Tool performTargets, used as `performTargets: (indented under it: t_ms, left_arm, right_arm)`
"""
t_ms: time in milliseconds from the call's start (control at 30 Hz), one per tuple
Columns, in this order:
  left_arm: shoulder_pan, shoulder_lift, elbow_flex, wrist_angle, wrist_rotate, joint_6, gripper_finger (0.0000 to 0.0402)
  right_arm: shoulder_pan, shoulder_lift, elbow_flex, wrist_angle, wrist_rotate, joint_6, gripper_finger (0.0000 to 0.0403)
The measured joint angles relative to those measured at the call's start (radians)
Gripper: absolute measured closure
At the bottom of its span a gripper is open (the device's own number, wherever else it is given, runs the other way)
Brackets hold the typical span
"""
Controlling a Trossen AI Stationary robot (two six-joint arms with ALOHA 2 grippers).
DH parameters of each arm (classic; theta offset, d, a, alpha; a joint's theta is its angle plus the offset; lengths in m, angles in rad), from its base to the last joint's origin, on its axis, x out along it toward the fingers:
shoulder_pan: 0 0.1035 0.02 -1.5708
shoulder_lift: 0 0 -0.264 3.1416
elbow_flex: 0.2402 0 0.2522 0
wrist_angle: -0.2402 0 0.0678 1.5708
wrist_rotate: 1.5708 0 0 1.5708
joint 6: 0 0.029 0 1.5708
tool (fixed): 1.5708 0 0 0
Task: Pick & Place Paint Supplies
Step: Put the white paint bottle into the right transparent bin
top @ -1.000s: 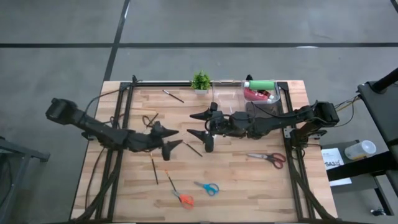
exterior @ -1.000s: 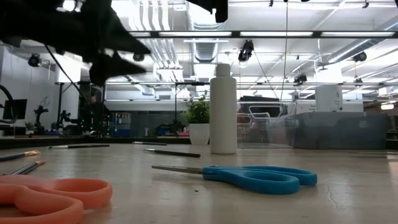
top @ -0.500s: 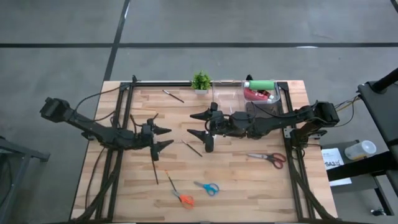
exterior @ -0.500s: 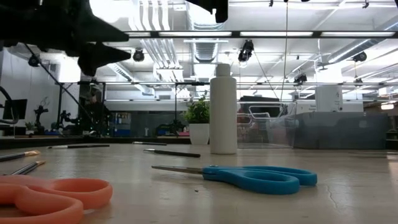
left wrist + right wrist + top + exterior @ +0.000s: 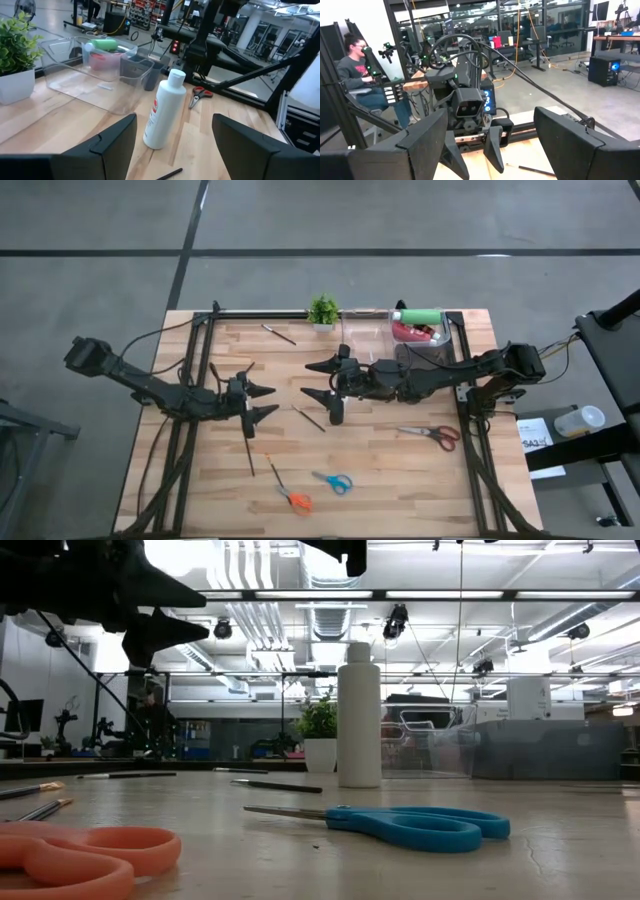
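Wooden table seen from above: left gripper spread wide, nothing held, brush just below it. Right gripper spread wide, empty, white bottle hidden beneath it.
Low view: white bottle upright behind blue scissors.
Left wrist view: white bottle ahead of fingers, green bottle laid in clear bin beyond.

Robotics lab or workshop: exposed ceiling ducts, strip lighting, concrete floor, equipment racks, computer workstations.
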Motion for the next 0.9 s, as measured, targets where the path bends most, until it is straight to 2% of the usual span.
performTargets:
  t_ms: [633, 900]
  left_arm:
    - [0.000, 0.001, 0.000, -0.001, -0.001, -0.010, 0.0135]
    - [0.000, 0.001, -0.011, -0.050, -0.002, -0.010, 0.0135]
  right_arm:
    - [0.000, 0.000, 0.000, 0.000, 0.000, 0.000, 0.0108]
    - [0.000, 0.000, 0.000, 0.000, 0.000, 0.000, 0.0108]
